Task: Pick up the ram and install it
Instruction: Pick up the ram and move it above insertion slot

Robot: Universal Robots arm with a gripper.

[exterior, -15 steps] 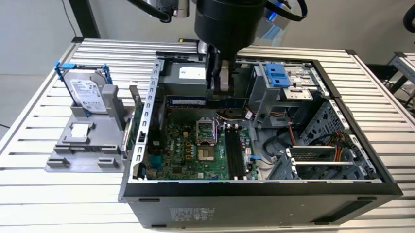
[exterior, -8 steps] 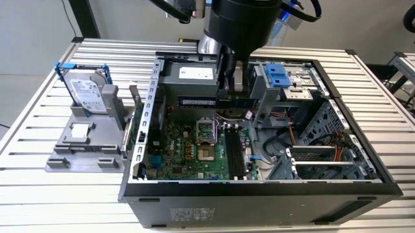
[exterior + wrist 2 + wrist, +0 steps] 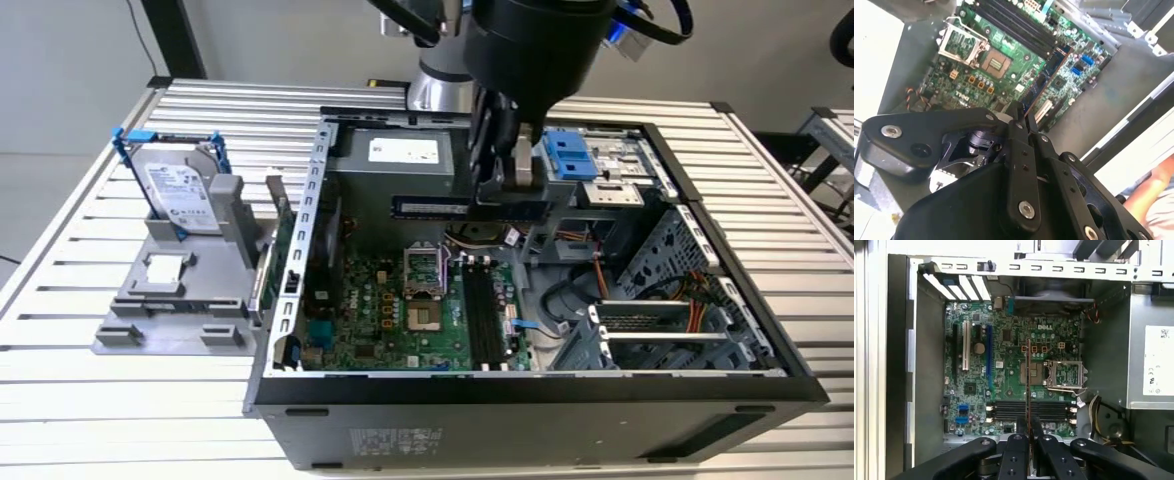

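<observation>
A: Item, ram: where is it located?
B: Held level in the air above the open case, well above the motherboard and its black memory slots.
A: Hand?
B: Narrowed, clamped on the ram toward one end.

Ribbed metal table, pale grey wall behind, dark upright post, even light

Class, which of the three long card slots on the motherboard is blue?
The blue slot nearest the processor socket; the white slot and black slot lie farther off.
</observation>
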